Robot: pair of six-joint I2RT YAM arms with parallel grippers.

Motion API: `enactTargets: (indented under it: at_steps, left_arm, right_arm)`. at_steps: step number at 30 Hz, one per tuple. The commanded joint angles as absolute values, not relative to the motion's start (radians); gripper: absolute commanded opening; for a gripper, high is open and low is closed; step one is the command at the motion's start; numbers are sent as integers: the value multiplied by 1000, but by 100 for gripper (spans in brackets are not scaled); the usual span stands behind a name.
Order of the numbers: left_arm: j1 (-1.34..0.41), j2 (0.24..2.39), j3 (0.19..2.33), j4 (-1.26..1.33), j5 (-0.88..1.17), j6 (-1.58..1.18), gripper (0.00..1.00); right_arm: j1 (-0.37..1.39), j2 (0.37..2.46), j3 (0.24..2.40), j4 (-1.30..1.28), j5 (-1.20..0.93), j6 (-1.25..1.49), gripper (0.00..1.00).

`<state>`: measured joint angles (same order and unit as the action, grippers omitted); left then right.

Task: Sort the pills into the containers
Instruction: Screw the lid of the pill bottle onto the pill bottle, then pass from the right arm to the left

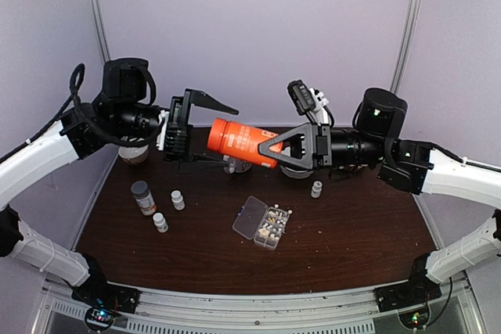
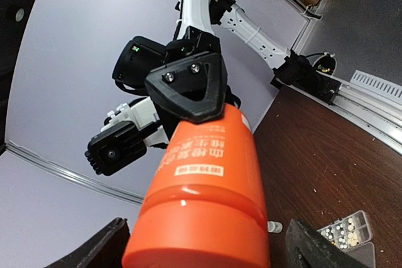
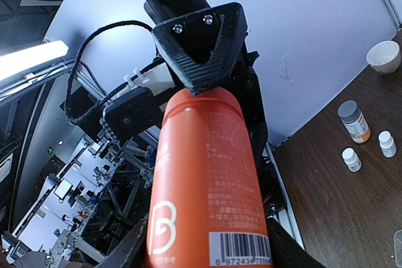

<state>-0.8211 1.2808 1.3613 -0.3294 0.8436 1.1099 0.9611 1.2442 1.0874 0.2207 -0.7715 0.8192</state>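
Note:
An orange bottle (image 1: 239, 141) hangs level above the back of the table, and my right gripper (image 1: 293, 146) is shut on its body (image 3: 207, 180). My left gripper (image 1: 205, 132) stands open around the cap end (image 2: 207, 218), with a gap on each side between its fingers (image 2: 107, 246) and the cap. The clear organizer box (image 1: 262, 223) lies on the table with its lid open. Small whitish and tan pills (image 1: 272, 224) fill its compartments, which also show in the left wrist view (image 2: 348, 230).
A grey-capped bottle (image 1: 143, 197) and two small white bottles (image 1: 178, 199) (image 1: 160, 222) stand at the left. Another small white bottle (image 1: 316, 188) stands right of centre. A white cup (image 3: 384, 56) sits at the back left by the wall.

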Motion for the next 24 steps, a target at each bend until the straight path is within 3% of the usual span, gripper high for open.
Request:
enactTargets:
  at_steps: [1,10,14,21,24]
  left_arm:
    - [-827,1266,1356,-283,891,1106,86]
    - [-826,1268,1358,-290,881,1102,58]
    - [-827,1266,1362,-298,878,1092,39]
    - [-827,1239,1332,-307,733,980,19]
    - [-827,1213,1275,-290,583,864,15]
  right_arm:
    - [955,1256,1112,253,-791,816,0]
    - [956,1274,1117,294,-799,839,2]
    - [955,1271,1111,286,-781,831,32]
    - [925,1223,1070,234,-733,784,78]
    - [885,1180,1033,170,-677,753,85]
